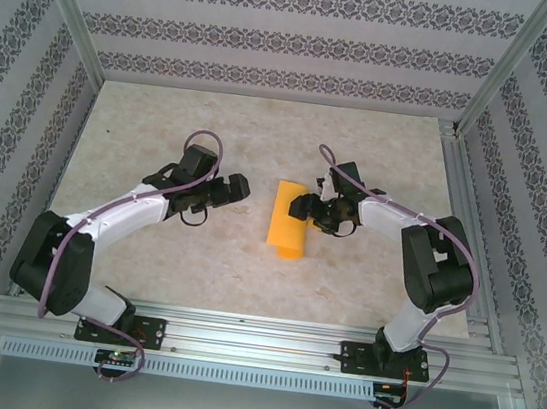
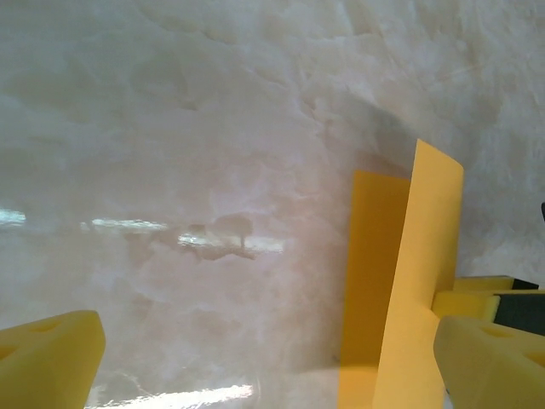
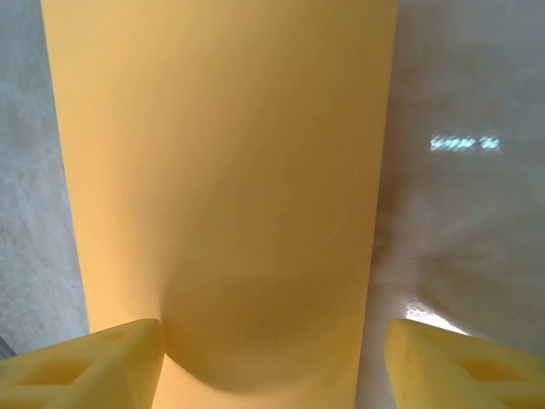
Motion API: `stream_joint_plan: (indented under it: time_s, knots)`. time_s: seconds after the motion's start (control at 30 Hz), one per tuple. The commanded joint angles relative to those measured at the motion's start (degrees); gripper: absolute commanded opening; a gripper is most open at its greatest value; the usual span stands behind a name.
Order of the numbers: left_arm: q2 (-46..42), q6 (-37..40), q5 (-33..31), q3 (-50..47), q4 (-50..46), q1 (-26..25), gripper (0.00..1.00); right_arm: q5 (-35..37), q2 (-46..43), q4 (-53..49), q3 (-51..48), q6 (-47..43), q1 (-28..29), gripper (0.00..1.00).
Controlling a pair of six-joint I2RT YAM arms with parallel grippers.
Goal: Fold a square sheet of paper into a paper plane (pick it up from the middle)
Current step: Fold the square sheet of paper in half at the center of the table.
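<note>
1. top view: the square sheet of paper lies mid-bench, doubled over into a narrow strip between the two arms. the left pincer hangs near its left side, apart from it. the right pincer is at the sheet's right edge. cannot tell from here whether it is over the paper or touching it.
2. left wrist view: left pincer wide, nothing between its pads. the sheet sits off to the right. its upper layer is lifted clear of the lower one, so the fold looks soft, not pressed.
3. right wrist view: right pincer spread, one pad on either side of the sheet's near end. the pad at the view's left touches the paper's edge and the other is apart from it. nothing is pinched. the top layer bulges in a rounded loop near the pads, with no sharp crease.
4. risks, my reading:
   - the loop may spring open once nothing holds it, because the fold has not been pressed flat.
   - a pad dragging away could slide the thin sheet on the glossy bench and skew the edges, giving a crooked centre crease.
   - closing on the loop off-line would set a crease in the wrong place.
   - the left pincer coming in low could catch the raised layer and crumple it.
</note>
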Motion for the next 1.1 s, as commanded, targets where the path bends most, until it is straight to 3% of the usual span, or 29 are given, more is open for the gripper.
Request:
stream_joint_plan:
  time_s: [0.0,0.3,0.4,0.53,0.63,1.07]
  knots:
    - [3.18,1.54,3.03,3.39,3.05,-2.57,1.00,0.29,-1.66,-0.15,-0.86,-1.92,-0.70,0.69]
    - [9.02,-0.09,3.78,7.34,5.39,-7.51,0.89,5.59,-0.86,-10.06,2.50,-9.12,-0.71,0.69]
    - [10.81,-1.20,4.03,8.04,6.31,-8.41,0.79,7.76,0.15,-12.57,4.07,-10.42,-0.19,0.69]
    - [12.96,-3.85,4.42,7.89,8.88,-9.31,0.58,10.45,0.43,-12.01,4.69,-8.98,0.51,0.70]
    - [14.24,-5.17,4.85,7.84,10.31,-9.49,0.50,10.70,1.06,-10.48,5.10,-7.37,1.69,0.70]
    - [16.78,-5.75,5.00,9.62,9.83,-9.49,0.40,18.58,4.28,-14.62,8.65,-7.78,4.92,0.71]
